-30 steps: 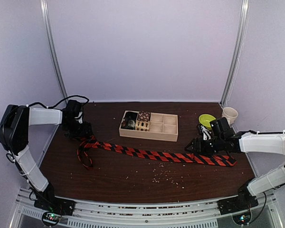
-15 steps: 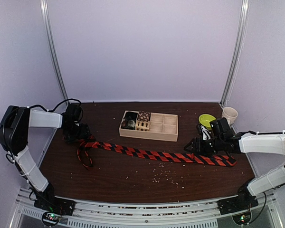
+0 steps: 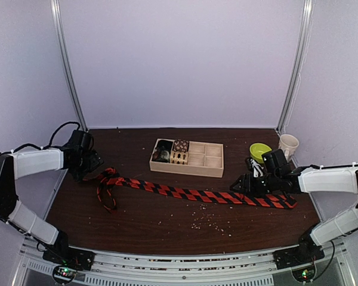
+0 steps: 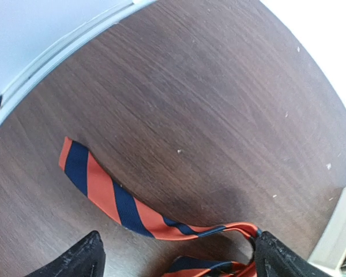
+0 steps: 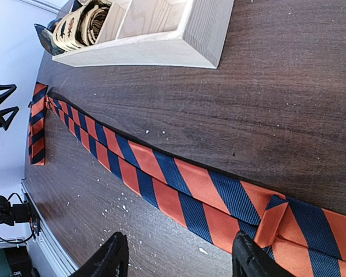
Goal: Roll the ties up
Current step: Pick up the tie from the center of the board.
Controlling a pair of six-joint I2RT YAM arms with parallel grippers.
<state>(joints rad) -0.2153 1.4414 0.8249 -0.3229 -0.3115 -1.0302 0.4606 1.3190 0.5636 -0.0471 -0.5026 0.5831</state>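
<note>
Striped necktie (image 3: 191, 193) stretched flat across bench (image 3: 167, 229).
Left fingers (image 4: 83, 259) spread wide, folded narrow end between them; right fingers (image 5: 112, 259) spread apart over wide end.

left arm (image 3: 39, 162): white links; black joints; looped cable (image 3: 58, 128) | right end effector (image 5: 179, 242): black

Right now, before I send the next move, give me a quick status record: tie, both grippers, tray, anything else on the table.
tie: tie lies unrolled across the table, narrow end doubled back at left
left gripper: left gripper open, by the narrow end, holding nothing
right gripper: right gripper open, low over the wide end, not gripping
tray: wooden tray behind the tie, fabric rolls in its left compartments
other: green bowl and cup at far right
</note>
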